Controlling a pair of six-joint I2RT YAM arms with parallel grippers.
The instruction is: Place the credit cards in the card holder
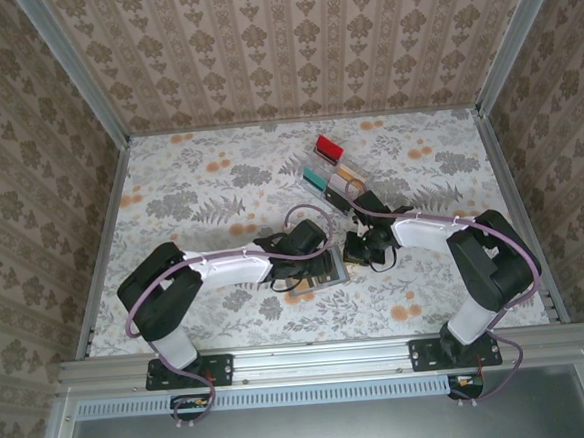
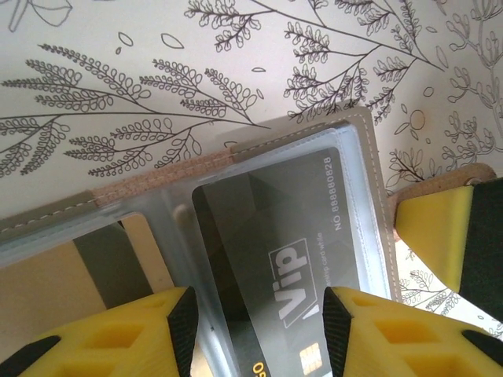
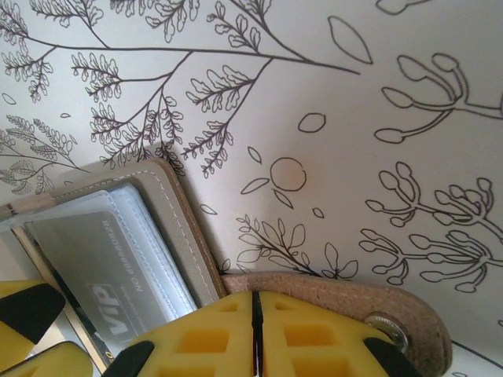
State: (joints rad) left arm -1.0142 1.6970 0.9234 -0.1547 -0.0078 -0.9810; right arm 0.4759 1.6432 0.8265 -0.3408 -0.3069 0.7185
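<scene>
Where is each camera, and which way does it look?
Top external: above and behind, looking down on the table; left arm, right arm show.
Left wrist: on the left arm, facing down at the card holder; left gripper shows.
Right wrist: same on the right arm; right gripper shows.
Shared: both wrist views see the VIP card.

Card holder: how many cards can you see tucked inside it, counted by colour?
Grey VIP card: 1
Beige card with a dark stripe: 1
Total showing in the card holder: 2
</scene>
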